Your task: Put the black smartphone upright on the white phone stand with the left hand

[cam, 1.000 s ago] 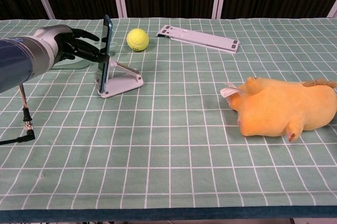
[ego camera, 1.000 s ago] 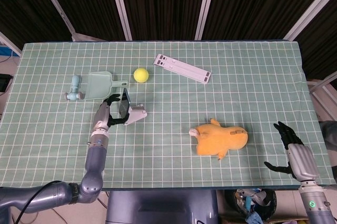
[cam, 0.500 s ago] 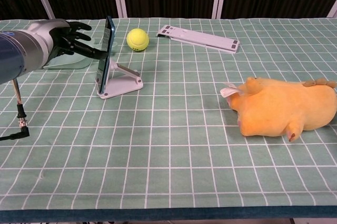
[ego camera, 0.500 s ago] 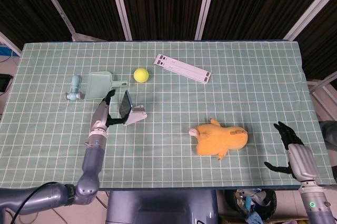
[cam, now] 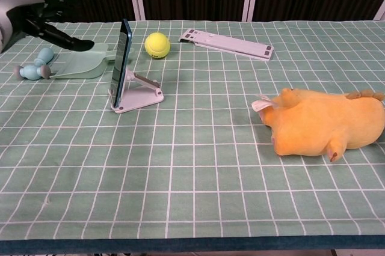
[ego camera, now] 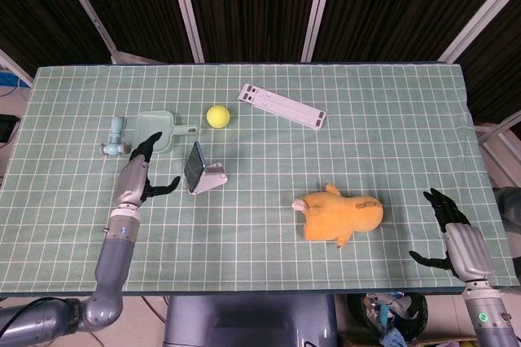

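Sitting at the near right table corner, the right hand (ego camera: 457, 237) is showing w/ fingers spread apart, holding nothing; only the head view is catching it. An orange plush toy (cam: 325, 124) is lying on its side on the green checked cloth (cam: 192, 196), right of centre.

Further back on the left, the black smartphone (cam: 121, 57) is standing upright on the white phone stand (cam: 139, 95) — its lower edge resting in the stand's lip, its back leaning on the stand's support. The left hand (ego camera: 135, 178) is hovering left of the phone, near but apart from it, fingers spread & gripping nothing.

Behind that, a pale green dustpan (cam: 83, 65) is lying beside a light blue object (cam: 35, 67). A yellow tennis ball (cam: 157, 45) is sitting just behind the stand — and farthest back, a long white flat bar (cam: 227, 43) is lying at an angle.
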